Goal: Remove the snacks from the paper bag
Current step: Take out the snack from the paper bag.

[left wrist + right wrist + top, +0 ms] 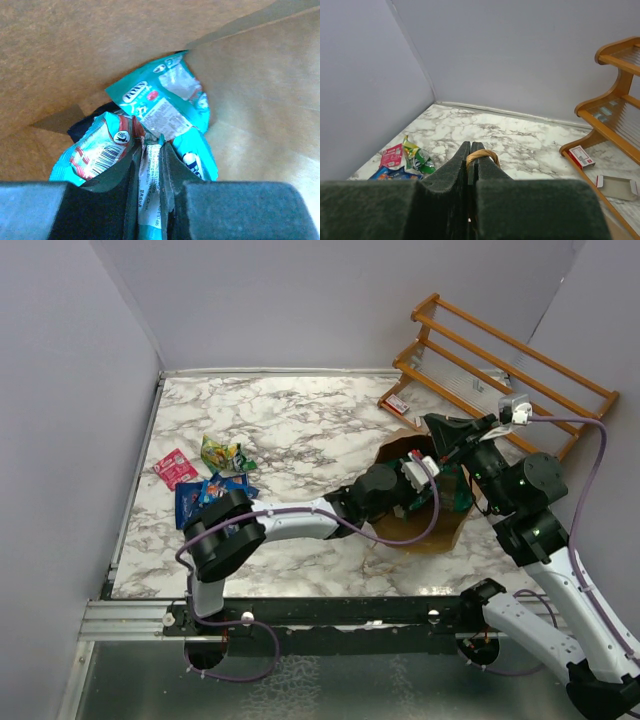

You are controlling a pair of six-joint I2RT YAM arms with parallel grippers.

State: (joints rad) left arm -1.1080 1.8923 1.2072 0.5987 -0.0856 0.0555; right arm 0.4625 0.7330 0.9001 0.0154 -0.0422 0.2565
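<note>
Several crinkly foil packets lie inside the plain brown kraft paper bag [75, 50], and the left wrist camera looks straight at them. One teal packet with white and red print [160, 102] leans against the back fold of the bag. A second packet with a barcode [97, 150] lies lower, to the left. A third teal packet [197, 162] shows at the right, partly covered. Between these, a narrow white-and-teal packet [149, 195] stands on its edge. The left gripper [150, 149] is clenched on it, with one finger pressing on each side.

From the top camera we see the bag [425, 532] on the right half of the white and grey marble table [300, 420], with the left arm reaching into its opening. The right gripper [471, 146] is closed tight on the thin twisted-paper loop handle [482, 152], which comes out between the fingers as a small arch.

Outside the bag, well apart from it on the left side of the table, we find more snacks. These are a small red-pink packet [175, 468], a yellow-green packet [222, 453] near it, and blue packets [205, 498] partly hidden behind the left arm.

At the far right corner stands a wooden slatted rack [500, 360]. A small red and white box [581, 156] lies by its foot, and a flat white carton piece [615, 185] lies near that.
</note>
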